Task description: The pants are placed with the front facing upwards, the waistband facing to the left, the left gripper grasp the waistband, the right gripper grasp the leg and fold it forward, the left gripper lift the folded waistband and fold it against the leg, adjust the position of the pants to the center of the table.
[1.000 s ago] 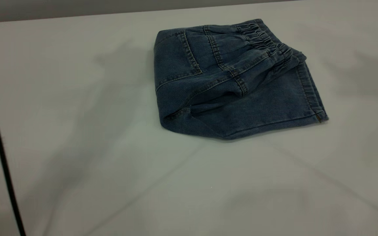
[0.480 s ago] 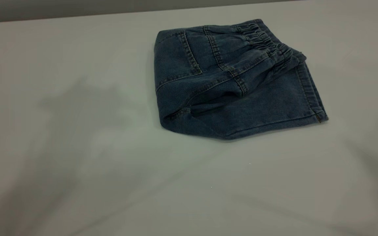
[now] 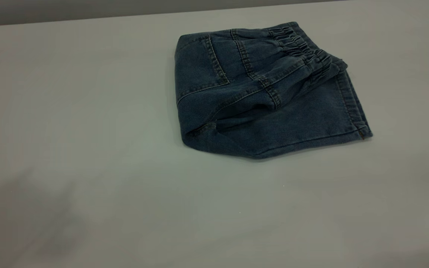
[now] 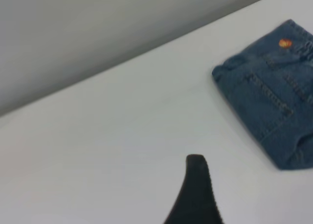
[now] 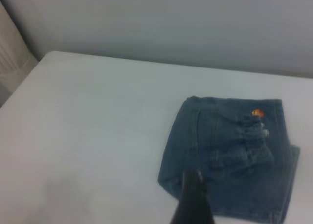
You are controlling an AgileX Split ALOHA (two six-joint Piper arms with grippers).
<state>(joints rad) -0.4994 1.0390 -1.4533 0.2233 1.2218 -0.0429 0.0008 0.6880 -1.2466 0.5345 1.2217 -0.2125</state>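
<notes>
The pants lie folded into a compact packet on the table, toward one o'clock from the middle of the exterior view and close to the far edge. The waistband is doubled over and rests on top of the leg, its ruched line running along the three o'clock side of the packet just inside the stitched cuff, which suggests both folds called for by the task are done. Nothing holds the cloth; it sits slack under its own weight, the upper layer bulging a little where the denim resists creasing. Neither arm shows in the exterior view. In the left wrist view a single dark tip of the left end effector stands over bare table, well apart from the pants, which lie off toward the camera's far side. In the right wrist view one dark tip of the right end effector appears in front of the near edge of the packet, apparently raised above it and not touching. With only one finger of each in sight, I cannot tell whether either end effector is spread or pressed together. Judging by the arms having drawn back while the pants stay where they are, nothing looks outstanding.
</notes>
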